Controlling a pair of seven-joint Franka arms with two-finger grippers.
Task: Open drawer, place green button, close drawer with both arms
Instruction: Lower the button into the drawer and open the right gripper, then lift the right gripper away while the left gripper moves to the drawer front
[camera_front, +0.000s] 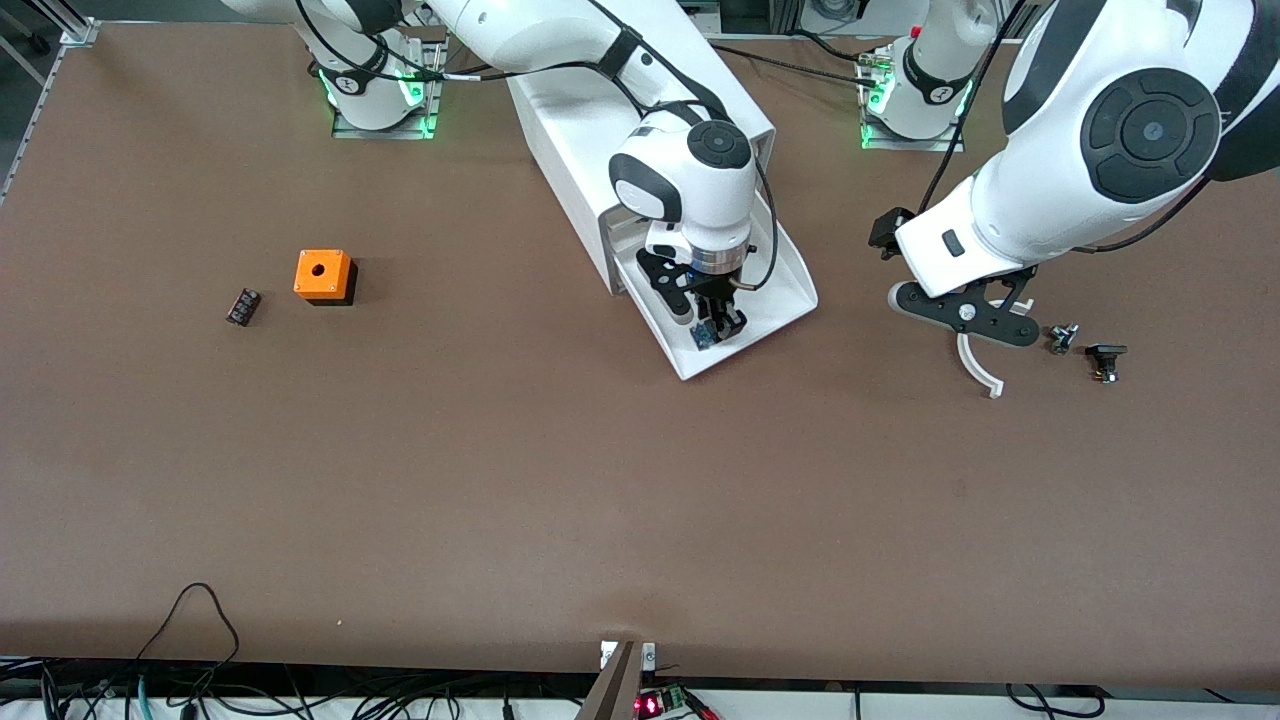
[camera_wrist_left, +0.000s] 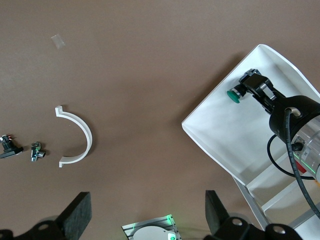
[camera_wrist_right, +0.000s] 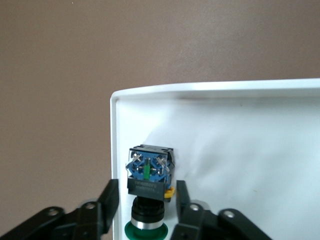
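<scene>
The lowest drawer (camera_front: 785, 285) of the white cabinet (camera_front: 560, 130) is pulled out. My right gripper (camera_front: 716, 325) reaches down into it near its front corner. The button (camera_front: 705, 336) lies on the drawer floor (camera_wrist_right: 250, 150) between the fingers. In the right wrist view the button (camera_wrist_right: 149, 175) shows its green cap, black collar and blue base, with small gaps to the gripper (camera_wrist_right: 147, 200) fingers, so the gripper is open around it. My left gripper (camera_front: 962, 312) is open and empty, up over the table beside the drawer. Its wrist view shows the drawer (camera_wrist_left: 225, 135), the button (camera_wrist_left: 233, 95) and its fingers (camera_wrist_left: 75, 217).
A white curved piece (camera_front: 978, 370) lies on the table under my left gripper, with two small dark parts (camera_front: 1062, 338) (camera_front: 1105, 360) beside it. An orange box with a hole (camera_front: 323, 275) and a small black part (camera_front: 243, 306) lie toward the right arm's end.
</scene>
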